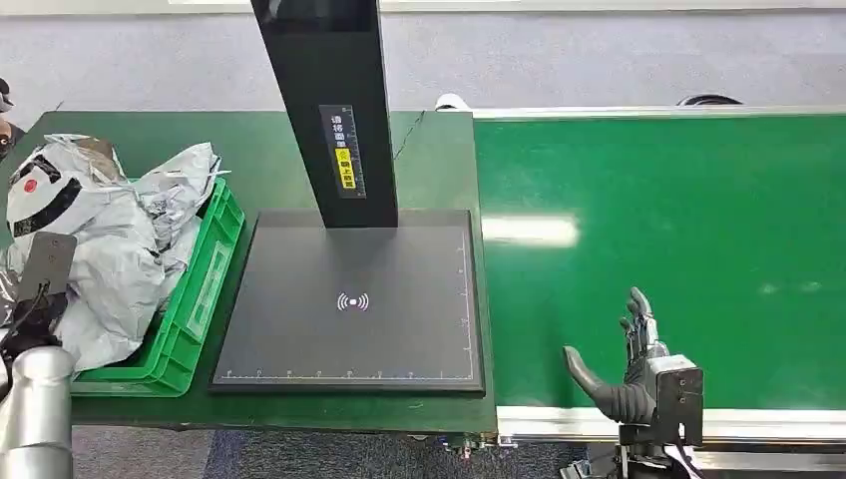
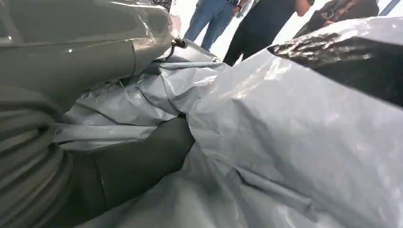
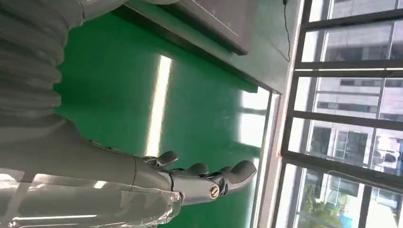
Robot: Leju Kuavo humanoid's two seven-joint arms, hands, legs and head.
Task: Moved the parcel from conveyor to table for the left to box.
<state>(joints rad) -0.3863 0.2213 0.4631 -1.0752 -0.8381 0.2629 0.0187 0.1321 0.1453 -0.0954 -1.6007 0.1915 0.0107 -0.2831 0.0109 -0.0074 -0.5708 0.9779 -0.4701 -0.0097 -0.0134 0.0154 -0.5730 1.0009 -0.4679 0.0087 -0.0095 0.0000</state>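
Head view shows the right robot hand [image 1: 629, 364] spread, holding nothing, over the bare conveyor [image 1: 698, 200]. The left robot hand [image 2: 128, 166] lies buried among grey parcels [image 1: 110, 230]; its grip I cannot tell, so withdrawing may drag one out.

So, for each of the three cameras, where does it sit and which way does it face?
Head view: high on the body, looking down at conveyor, scanner pad and green crate; right hand shows.
Left wrist view: behind the left hand, against grey parcels.
Right wrist view: behind the right hand, along the conveyor, shared with head view.
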